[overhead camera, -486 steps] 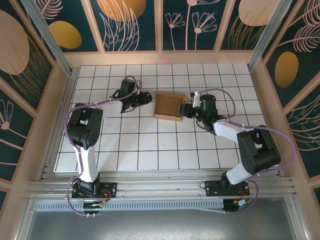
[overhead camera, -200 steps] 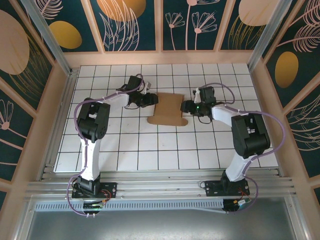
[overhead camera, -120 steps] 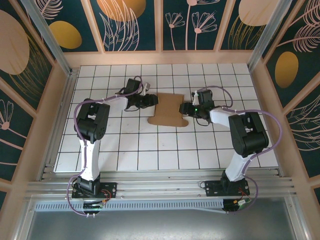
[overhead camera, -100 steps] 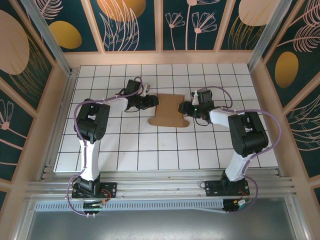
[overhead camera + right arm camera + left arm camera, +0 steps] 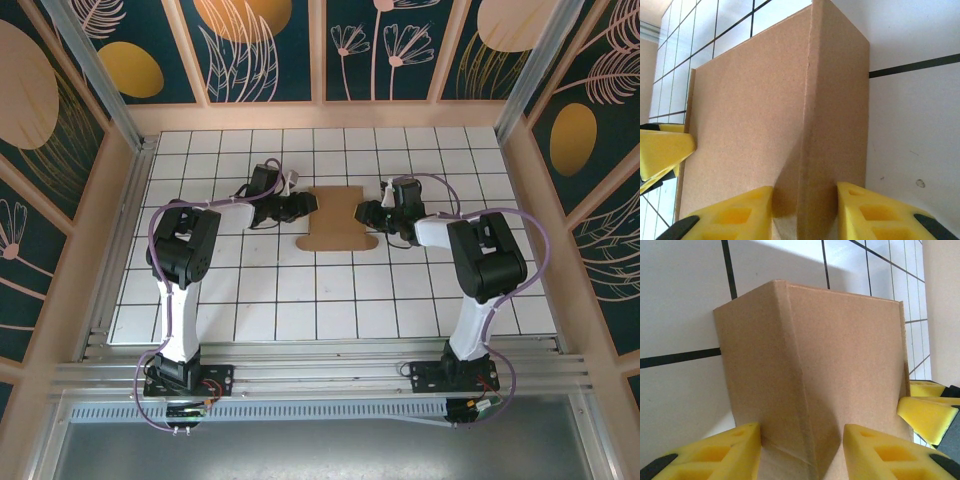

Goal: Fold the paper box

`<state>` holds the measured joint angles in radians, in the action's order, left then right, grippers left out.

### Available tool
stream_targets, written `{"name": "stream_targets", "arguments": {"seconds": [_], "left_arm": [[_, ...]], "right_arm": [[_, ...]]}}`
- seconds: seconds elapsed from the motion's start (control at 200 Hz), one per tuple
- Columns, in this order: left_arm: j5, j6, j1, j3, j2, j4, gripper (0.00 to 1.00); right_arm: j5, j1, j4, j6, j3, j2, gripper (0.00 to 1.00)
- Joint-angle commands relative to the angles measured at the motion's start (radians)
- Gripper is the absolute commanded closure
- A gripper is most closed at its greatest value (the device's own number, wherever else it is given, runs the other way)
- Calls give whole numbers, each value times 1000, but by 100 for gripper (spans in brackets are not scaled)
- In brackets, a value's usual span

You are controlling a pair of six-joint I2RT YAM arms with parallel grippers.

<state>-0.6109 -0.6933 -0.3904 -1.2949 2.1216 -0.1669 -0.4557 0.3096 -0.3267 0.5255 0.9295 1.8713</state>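
Observation:
The paper box is brown cardboard lying on the tiled table between my two grippers, its near flap spread wide and the rest one even width. My left gripper stands at its left side. In the left wrist view, the side edge of the paper box sits between the yellow pads of the left gripper, which stand part open around it. My right gripper is at the right side. Its jaws are closing around the right side edge of the paper box.
White table with a black grid, walled by a wooden frame on three sides. The right gripper's yellow fingers show past the box in the left wrist view, and the left gripper's fingers show in the right wrist view.
The box's open top has been covered by its lid, whose flap sticks out at the near side. The right jaws have closed in on the right side edge and the right gripper has moved slightly inward. The left gripper has moved and come lower.

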Motion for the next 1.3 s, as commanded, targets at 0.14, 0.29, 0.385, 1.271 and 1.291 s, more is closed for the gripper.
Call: {"name": "stream_targets", "arguments": {"seconds": [0.14, 0.29, 0.385, 1.271, 1.291], "left_arm": [[-24, 18, -105, -97, 16, 70, 55], [-40, -3, -107, -98, 31, 51, 56], [-21, 5, -108, -99, -4, 62, 56], [148, -137, -41, -43, -97, 71, 11], [131, -151, -41, -37, -93, 51, 11]], "right_arm": [[-11, 56, -11, 44, 14, 104, 69], [-21, 64, -40, 54, 5, 109, 69], [-33, 48, -58, 56, -12, 106, 69], [-273, -126, -144, 64, -74, 184, 74], [-273, -127, -144, 64, -74, 183, 74]]}}
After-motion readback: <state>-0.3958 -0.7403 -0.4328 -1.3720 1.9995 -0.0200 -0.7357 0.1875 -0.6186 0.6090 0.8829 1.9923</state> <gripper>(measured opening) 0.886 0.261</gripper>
